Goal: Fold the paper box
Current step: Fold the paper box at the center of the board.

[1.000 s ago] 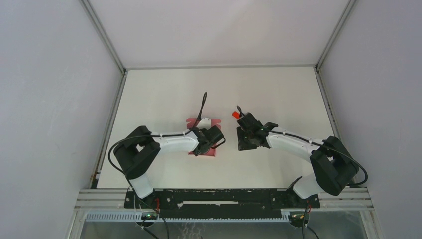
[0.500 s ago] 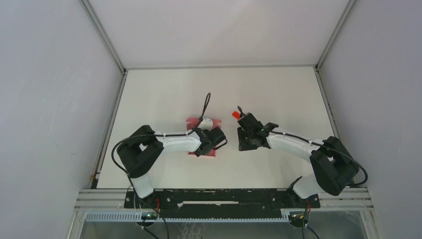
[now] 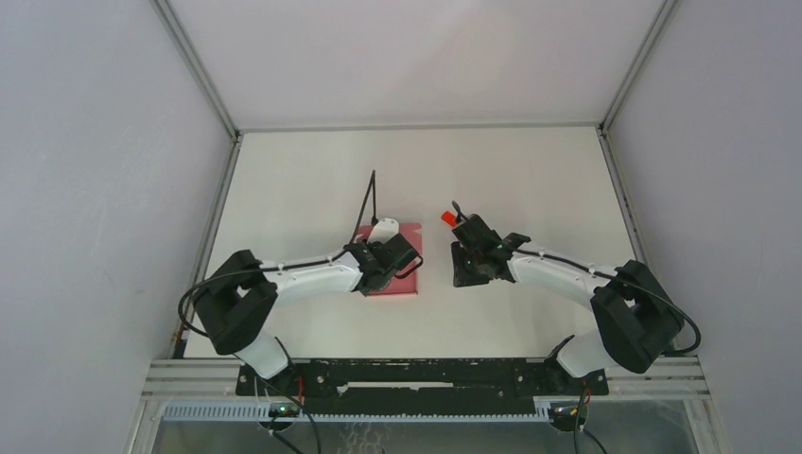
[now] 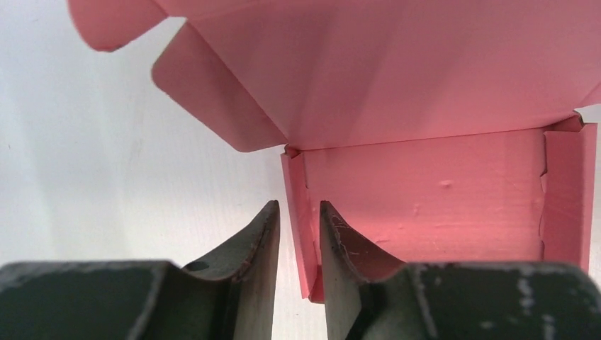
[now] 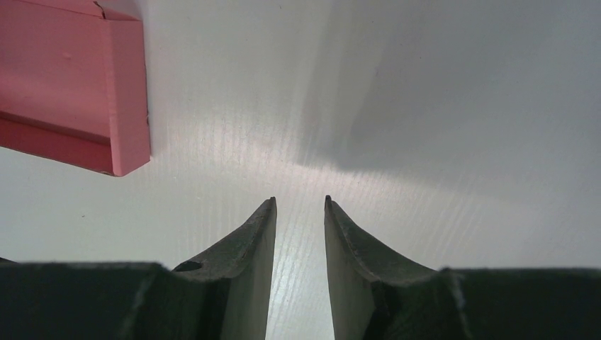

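The pink paper box lies at the table's middle, partly under my left wrist. In the left wrist view its lid panel stands raised behind the tray, with a flap at the left. My left gripper straddles the box's left side wall. Its jaws stand slightly apart: the wall lies between the fingers, touching neither. My right gripper hovers open over bare table, nothing between its fingers. A corner of the box lies to its upper left.
A small bright red block shows by the right wrist. A black cable rises from the left wrist. Grey walls close the white table on three sides.
The left jaws have eased apart from the box's side wall. The left arm's elbow has swung left and its cable has tilted left. The right arm has not moved.
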{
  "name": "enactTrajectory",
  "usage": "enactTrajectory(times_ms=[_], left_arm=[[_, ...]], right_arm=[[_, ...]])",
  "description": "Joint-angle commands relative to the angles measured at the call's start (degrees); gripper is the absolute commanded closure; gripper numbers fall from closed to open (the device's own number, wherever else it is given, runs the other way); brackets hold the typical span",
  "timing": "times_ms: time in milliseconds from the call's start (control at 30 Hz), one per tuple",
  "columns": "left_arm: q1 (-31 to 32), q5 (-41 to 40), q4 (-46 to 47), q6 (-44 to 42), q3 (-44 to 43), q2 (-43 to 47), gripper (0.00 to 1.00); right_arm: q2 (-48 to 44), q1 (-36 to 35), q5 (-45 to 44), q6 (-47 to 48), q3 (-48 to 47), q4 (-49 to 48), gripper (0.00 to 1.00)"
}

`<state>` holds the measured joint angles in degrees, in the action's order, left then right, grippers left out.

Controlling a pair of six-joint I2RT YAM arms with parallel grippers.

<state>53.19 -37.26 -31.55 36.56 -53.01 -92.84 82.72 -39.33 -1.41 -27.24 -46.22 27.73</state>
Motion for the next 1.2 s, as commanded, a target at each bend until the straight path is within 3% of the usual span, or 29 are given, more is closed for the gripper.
enactTrajectory(times_ms=[0, 533, 1167], left_arm=[[-0.7, 1.2, 3.7, -1.2, 2.7, 5.4, 0.68], [-9.0, 7.8, 9.0, 0.8, 17.9, 29.7, 0.66], [-11.3, 11.4, 14.1, 2.7, 23.3, 30.9, 0.65]], right_arm=[[-2.5, 0.0, -0.1, 1.3, -2.2, 0.7, 0.60], [8.4, -8.8, -4.0, -0.8, -18.4, 7.6, 0.56], [22.5, -13.6, -10.8, -2.2, -30.9, 13.4, 0.56]])
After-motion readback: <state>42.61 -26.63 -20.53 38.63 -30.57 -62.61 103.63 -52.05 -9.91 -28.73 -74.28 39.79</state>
